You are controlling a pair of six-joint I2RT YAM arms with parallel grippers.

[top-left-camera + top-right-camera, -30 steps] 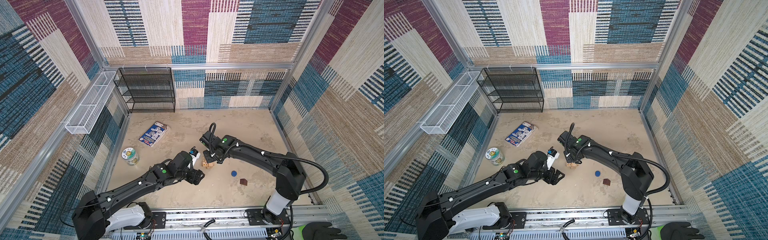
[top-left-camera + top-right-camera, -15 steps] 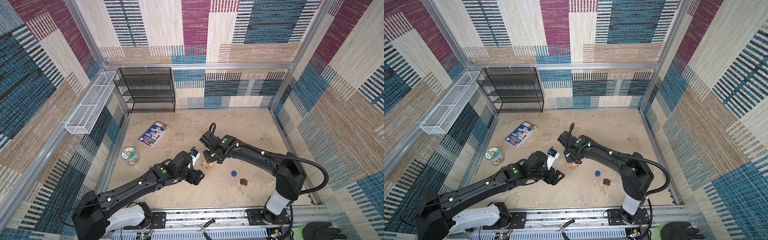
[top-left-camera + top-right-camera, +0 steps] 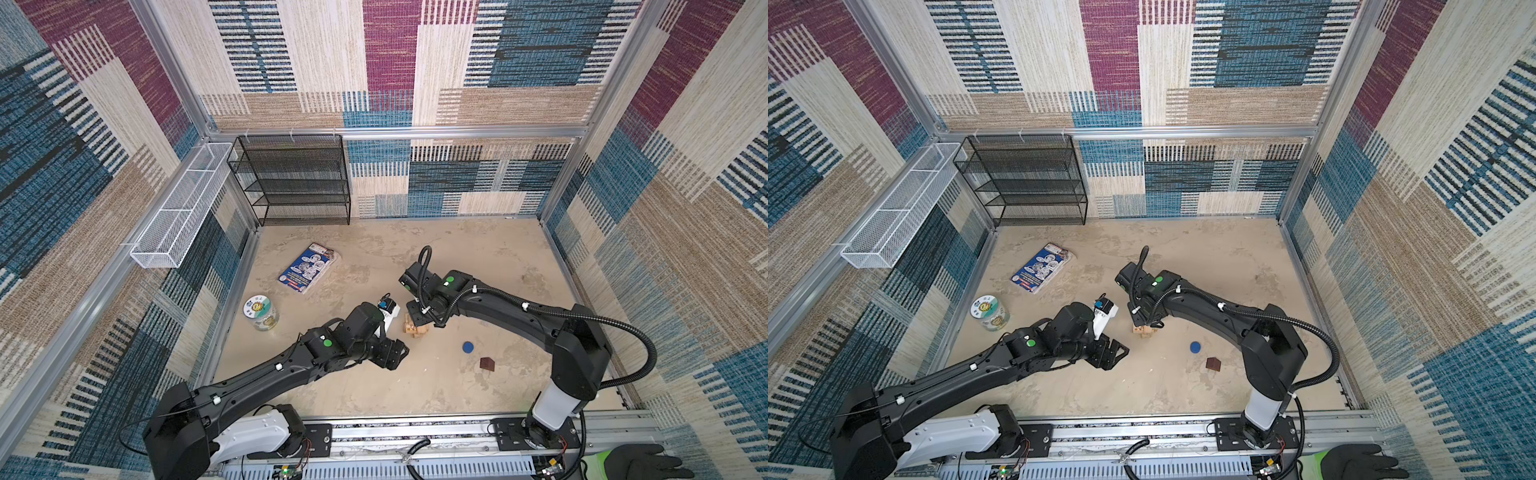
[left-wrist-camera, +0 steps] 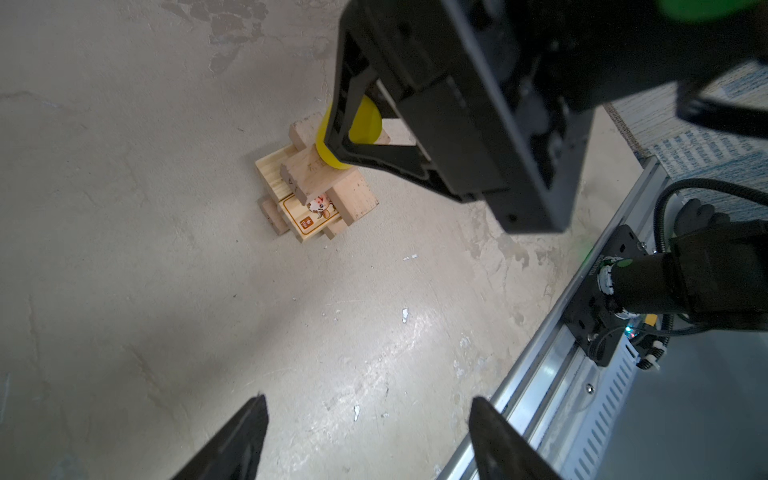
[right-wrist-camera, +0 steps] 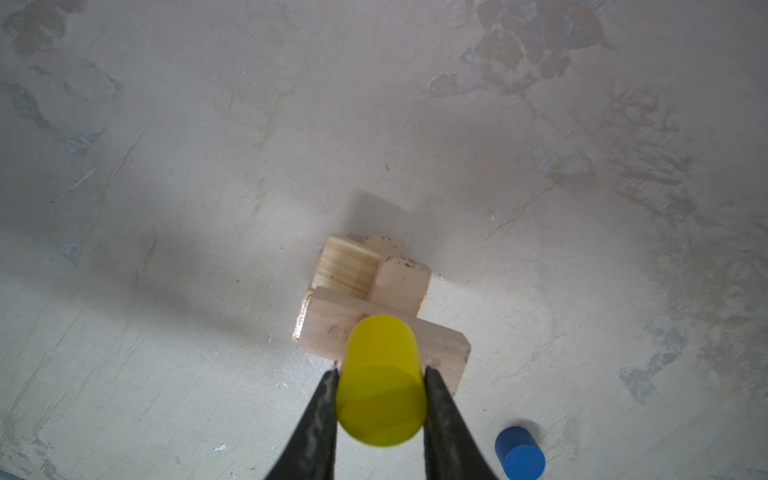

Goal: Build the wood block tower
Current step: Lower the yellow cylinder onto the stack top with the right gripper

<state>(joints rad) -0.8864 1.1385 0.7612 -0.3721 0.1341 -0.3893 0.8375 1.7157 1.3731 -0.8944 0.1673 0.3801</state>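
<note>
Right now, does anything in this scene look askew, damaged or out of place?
Slightly. The tower is not squared up: its lower bars jut out unevenly. The right end effector grips the yellow cylinder at its top. Nothing looks spilled or broken.

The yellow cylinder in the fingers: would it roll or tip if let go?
Probably stiff: the yellow cylinder looks undented between the fingers. Stood on end on the tower, it could tip; on its smooth round side it would likely roll.
</note>
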